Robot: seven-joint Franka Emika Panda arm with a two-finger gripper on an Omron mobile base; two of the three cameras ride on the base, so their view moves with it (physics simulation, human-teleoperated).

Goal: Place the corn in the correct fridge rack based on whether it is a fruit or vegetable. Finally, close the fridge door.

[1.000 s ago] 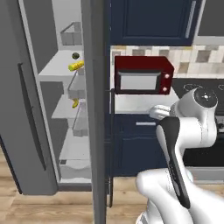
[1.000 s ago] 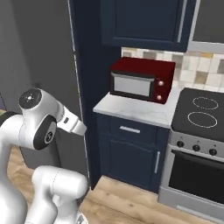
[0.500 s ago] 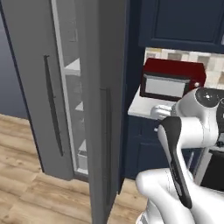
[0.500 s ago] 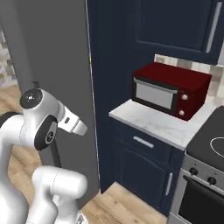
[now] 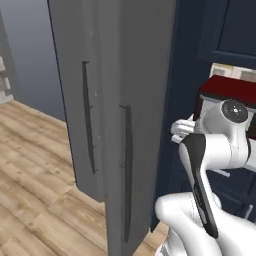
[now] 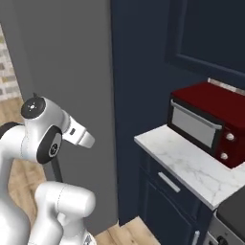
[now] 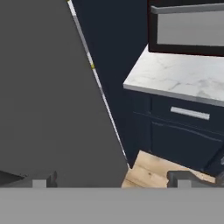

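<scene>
Doors first: from the left base view I see the fridge door [image 5: 145, 100] still wide open, handle toward me. From the right, my arm faces its grey face, ready to push. By hand view, pincer [image 7: 111, 180] is released, empty; a yellow speck, maybe corn [image 7: 92, 66], shows through the gap.

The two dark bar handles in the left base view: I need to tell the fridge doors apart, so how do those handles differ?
The nearer handle sits lower in the picture and reaches further down than the farther handle, which starts higher. The nearer one is on the fridge door beside the navy cabinet; the farther one is on the panel towards the wooden floor. Both are slim, dark, vertical bars on matte grey panels.
</scene>
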